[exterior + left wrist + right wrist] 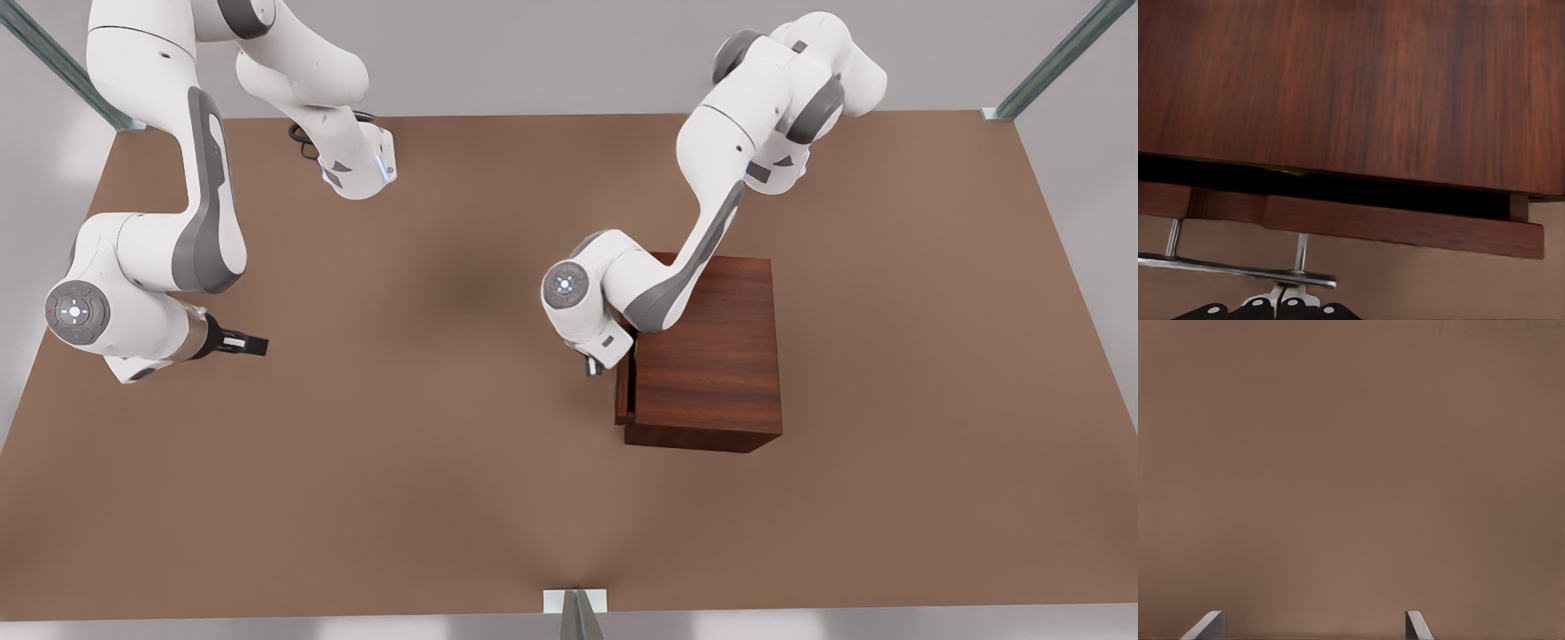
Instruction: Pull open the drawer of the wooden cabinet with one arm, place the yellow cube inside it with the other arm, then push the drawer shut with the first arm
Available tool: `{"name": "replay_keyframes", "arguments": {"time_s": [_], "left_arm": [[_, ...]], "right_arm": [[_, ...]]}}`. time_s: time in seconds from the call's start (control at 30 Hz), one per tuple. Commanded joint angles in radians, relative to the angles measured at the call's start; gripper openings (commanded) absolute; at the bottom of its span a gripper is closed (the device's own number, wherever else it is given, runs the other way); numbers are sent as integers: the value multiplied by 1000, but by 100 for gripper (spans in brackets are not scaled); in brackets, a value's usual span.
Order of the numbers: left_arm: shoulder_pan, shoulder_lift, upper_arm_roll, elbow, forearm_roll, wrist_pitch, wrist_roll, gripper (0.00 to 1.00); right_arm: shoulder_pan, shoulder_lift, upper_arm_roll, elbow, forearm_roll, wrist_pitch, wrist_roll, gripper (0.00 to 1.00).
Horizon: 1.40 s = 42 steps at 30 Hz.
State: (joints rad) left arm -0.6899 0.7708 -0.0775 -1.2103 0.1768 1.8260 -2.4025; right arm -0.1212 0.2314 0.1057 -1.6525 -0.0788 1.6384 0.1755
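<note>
Left wrist view: drawer (1405, 230) handle (1238, 269) touching left hand (1281, 300)

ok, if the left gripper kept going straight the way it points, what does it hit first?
Probably the thin silver bar handle directly ahead of the left gripper, then the dark reddish-brown drawer front behind it. Depth is unclear; it may already touch the handle.

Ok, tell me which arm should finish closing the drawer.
Left. The left gripper sits at the silver handle of the drawer, which is open only a crack under the wooden cabinet. The right gripper, fingers open, waits over bare table, far off.
</note>
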Motion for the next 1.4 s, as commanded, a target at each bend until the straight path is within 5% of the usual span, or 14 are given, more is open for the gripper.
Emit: {"name": "replay_keyframes", "arguments": {"time_s": [0.0, 0.3, 0.33, 0.37, 0.43, 0.53, 0.6, 0.63, 0.67, 0.7, 0.8, 1.37], "left_arm": [[18, -4, -1, 0, -16, -44, 102, 0], [43, -4, -8, 15, -62, -59, 137, 0], [39, -7, -10, 55, -99, -45, 138, 58], [26, -18, -14, 118, -105, -42, 115, 100], [29, -137, -22, 123, -106, -100, 376, 100], [335, -272, -22, 121, -298, -450, 1607, 100], [415, -335, 2, 91, -185, -459, 2253, 100], [492, -409, 7, 36, -255, -458, 2422, 100], [576, -611, 13, -283, -321, -210, 2516, 100], [578, -705, 48, -416, -295, -99, 2541, 100], [576, -651, 64, -314, -261, -178, 2435, 100], [576, -654, 76, -313, -263, -237, 2433, 100]], "right_arm": [[0, -1, 0, 0, 1, 0, -83, 100], [0, -1, 0, 0, 1, 0, -83, 100], [0, -1, 0, 0, 1, 0, -85, 100], [0, -1, 0, 0, 1, 0, -85, 100], [0, -1, 0, 0, 1, 0, -85, 100], [0, -1, 0, 0, 1, -2, -85, 100], [0, -1, 0, 0, 1, 0, -85, 100], [0, -1, 0, 0, 1, 0, -85, 100], [0, -1, 0, 0, 1, 0, -85, 100], [0, -1, 0, 0, 1, -2, -85, 100], [0, -1, 0, 0, 1, -2, -85, 100], [-1, 0, 0, 2, -1, -2, -90, 100]]}}
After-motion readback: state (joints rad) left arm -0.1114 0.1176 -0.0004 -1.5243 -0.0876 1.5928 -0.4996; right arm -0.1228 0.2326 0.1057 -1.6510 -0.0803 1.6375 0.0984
